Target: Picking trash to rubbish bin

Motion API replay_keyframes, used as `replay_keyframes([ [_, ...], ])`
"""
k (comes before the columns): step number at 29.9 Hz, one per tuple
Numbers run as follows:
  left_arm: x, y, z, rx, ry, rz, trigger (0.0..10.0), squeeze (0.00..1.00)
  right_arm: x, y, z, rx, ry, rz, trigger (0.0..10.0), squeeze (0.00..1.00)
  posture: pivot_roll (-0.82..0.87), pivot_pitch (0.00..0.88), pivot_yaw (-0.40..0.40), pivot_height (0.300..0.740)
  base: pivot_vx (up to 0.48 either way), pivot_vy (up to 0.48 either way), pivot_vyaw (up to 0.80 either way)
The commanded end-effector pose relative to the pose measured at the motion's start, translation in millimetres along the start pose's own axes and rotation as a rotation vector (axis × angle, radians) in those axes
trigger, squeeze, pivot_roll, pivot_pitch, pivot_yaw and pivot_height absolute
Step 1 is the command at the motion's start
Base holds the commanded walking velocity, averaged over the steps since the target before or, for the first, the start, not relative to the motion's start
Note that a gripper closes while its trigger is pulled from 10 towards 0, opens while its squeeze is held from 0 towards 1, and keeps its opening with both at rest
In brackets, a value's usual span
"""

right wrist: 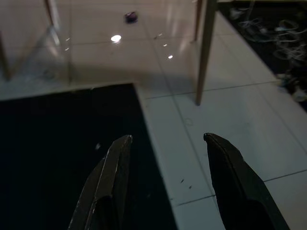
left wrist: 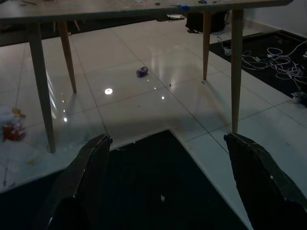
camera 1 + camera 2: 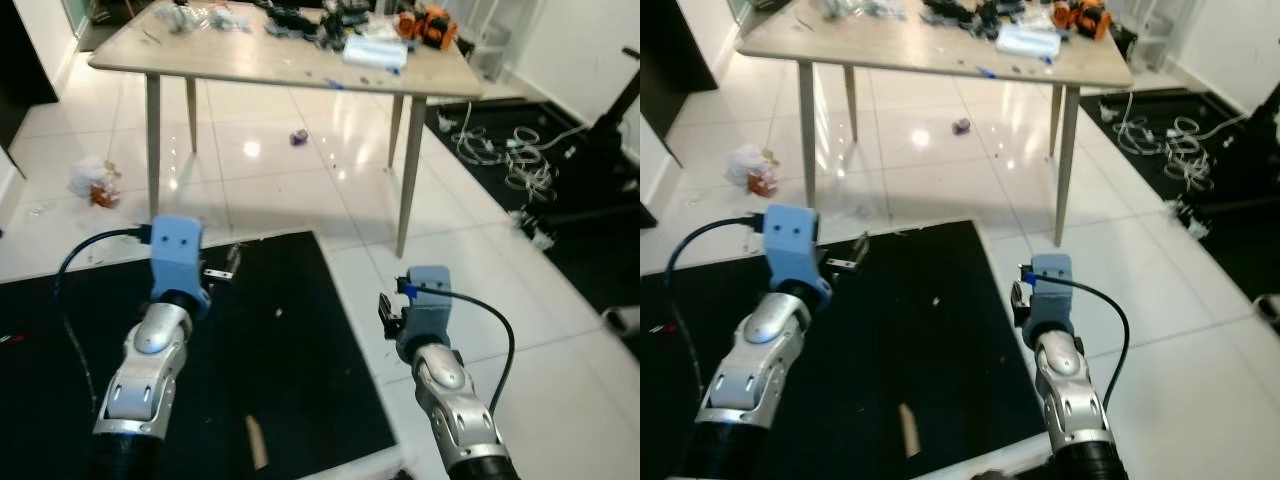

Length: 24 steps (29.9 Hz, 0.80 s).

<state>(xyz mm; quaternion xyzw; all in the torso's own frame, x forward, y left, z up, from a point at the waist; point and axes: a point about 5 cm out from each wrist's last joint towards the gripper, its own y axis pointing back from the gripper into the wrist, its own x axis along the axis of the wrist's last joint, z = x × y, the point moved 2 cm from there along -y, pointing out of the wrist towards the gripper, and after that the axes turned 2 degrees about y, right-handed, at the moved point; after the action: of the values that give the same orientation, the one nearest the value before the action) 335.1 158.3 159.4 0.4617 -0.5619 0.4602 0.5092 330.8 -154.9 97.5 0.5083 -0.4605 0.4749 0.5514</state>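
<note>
— What's in front of it?

— A pale tiled floor [image 3: 300,190] across the whole room, and a big black mat [image 3: 260,350] in the lower half of the frame, under the left arm. Along the top stands a long wooden desk [image 3: 250,55] cluttered with bits and pieces.

— Any trash?

— A crumpled white and red wad [image 3: 93,182] at the left edge, near a desk leg. A small purple scrap [image 3: 298,137] lies under the desk, upper middle. White cables [image 3: 515,160] sprawl on dark flooring at the right.

— And the arms?

— The left gripper [image 2: 165,143] hangs over the mat, jaws spread wide, holding nothing. The right gripper [image 1: 165,139] hangs by the mat's right edge, jaws apart and empty too. Both are well apart from the trash.
</note>
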Motion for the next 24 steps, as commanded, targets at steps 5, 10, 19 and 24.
replay_keyframes([
  [5,-6.4,1.2,-0.7,0.004,-0.002,-0.019,10.0,0.0,-4.8,2.8,-4.7,0.012,-0.007,-0.02,10.0,0.0,-0.05,0.154,-0.041,0.74,0.415,0.0,0.0],
  [10,-5.9,0.6,-0.8,0.002,-0.003,-0.018,10.0,0.0,-4.8,3.0,-5.5,0.014,-0.007,-0.02,10.0,0.0,-0.05,0.156,-0.041,0.74,0.433,0.0,0.0],
  [19,-5.5,1.1,-0.8,-0.003,-0.006,-0.017,10.0,0.0,-4.9,3.4,-6.8,0.017,-0.009,-0.02,10.0,0.0,-0.05,0.156,-0.041,0.74,0.463,0.0,0.0],
  [24,-5.5,1.4,-0.9,-0.003,-0.005,-0.017,10.0,0.0,-4.2,3.6,-6.4,0.016,-0.008,-0.017,10.0,0.0,-0.05,0.157,-0.041,0.74,0.469,0.0,0.0],
])
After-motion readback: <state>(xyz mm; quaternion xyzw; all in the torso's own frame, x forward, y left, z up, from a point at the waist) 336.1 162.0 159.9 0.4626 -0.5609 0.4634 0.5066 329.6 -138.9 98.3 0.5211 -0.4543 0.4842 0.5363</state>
